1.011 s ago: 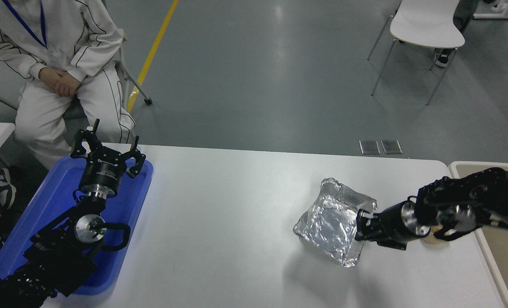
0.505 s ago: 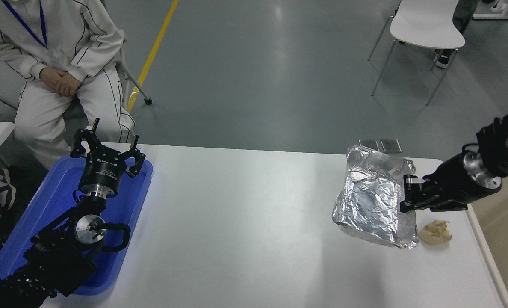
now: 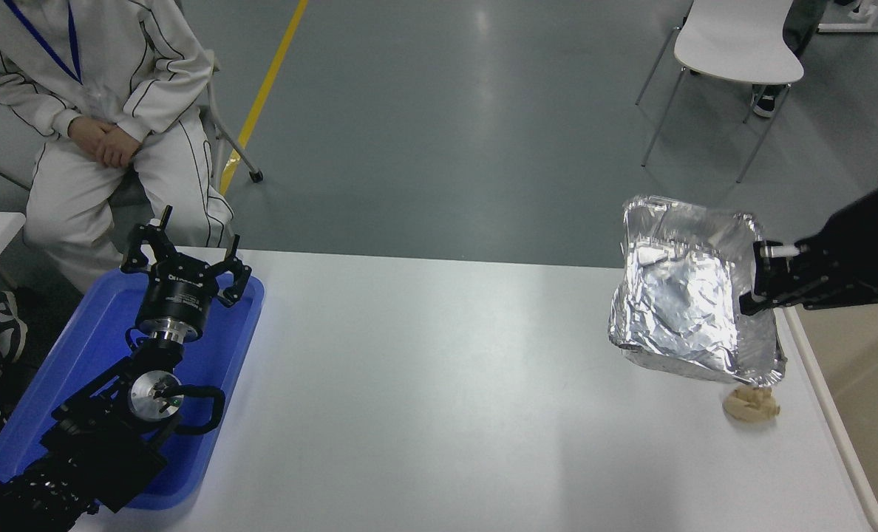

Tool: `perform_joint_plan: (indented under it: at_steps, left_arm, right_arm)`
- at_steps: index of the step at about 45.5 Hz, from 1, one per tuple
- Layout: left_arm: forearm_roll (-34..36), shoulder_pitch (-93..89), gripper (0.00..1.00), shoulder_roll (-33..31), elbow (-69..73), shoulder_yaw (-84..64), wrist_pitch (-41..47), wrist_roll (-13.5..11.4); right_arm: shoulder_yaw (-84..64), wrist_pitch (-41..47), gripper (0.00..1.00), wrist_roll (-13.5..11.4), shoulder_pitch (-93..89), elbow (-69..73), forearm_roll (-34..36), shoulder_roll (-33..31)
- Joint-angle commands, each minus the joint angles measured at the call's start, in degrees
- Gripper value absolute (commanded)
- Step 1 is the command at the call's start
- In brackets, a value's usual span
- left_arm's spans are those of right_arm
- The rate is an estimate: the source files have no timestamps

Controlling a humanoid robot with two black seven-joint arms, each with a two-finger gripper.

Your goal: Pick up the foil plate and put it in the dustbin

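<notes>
The foil plate (image 3: 686, 295) is now held clear of the white table (image 3: 424, 384); one second earlier it was tilted with one edge still on the surface, and half a second earlier it hung lower and further left. It has been carried up and toward the right edge. The right gripper (image 3: 757, 284) is clamped on the plate's right rim, the plate hanging tilted with its open face toward the camera. The lift is judged done; the carry to the dustbin (image 3: 864, 414), seen at the right edge, is under way, release not yet made.

The plate is thin, shiny aluminium, roughly square, corners rounded, rim rolled, base heavily wrinkled; it is judged prone to bending at the pinch. The dustbin shows a cream rim and smooth tan interior. A crumpled beige paper wad (image 3: 751, 405) lies on the table just below the plate. The left gripper (image 3: 185, 255) is parked, fingers spread, over a glossy blue tray (image 3: 77, 355).
</notes>
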Motion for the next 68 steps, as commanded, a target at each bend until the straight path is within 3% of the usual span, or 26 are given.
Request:
perform_joint_plan:
  at_steps: [1,41,55,68]
  left_arm:
    - [0.0,0.0,1.0,0.0,0.0,0.0,0.0,0.0]
    - [0.0,0.0,1.0,0.0,0.0,0.0,0.0,0.0]
    - [0.0,0.0,1.0,0.0,0.0,0.0,0.0,0.0]
    - [0.0,-0.1,1.0,0.0,0.0,-0.1,0.0,0.0]
  right_arm:
    - [-1.5,1.7,0.0,-0.1,4.2,0.6,0.0,-0.3]
    - [-9.9,1.2,0.0,-0.1,4.3,-2.0,-0.5,-7.1]
    - [-18.0,-0.1,0.0,-0.1,1.0,-13.6,-0.5,-12.9]
    - [-11.6,-2.7,0.0,0.0,-19.1,-30.8,1.1,-17.6]
